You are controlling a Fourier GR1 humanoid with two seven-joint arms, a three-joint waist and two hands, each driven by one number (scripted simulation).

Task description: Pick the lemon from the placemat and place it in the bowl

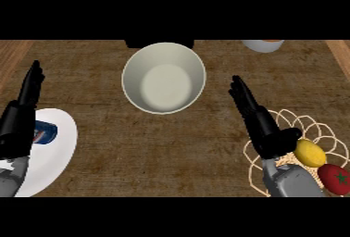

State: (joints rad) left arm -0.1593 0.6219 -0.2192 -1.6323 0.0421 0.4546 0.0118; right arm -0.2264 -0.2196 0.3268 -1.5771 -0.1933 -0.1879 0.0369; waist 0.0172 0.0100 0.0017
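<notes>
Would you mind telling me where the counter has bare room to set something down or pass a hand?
Bare counter lies between the white plate and the placemat, in front of the bowl; the bowl's inside is also free. The right side is crowded: right hand, lemon and tomato on the placemat. The left hand overlaps the plate.

Counter point(171, 152): dark, rough brown wood grain, filling nearly everything on show.
Edges: paler wooden strips point(15, 53) flank the counter at far left and far right.
</notes>
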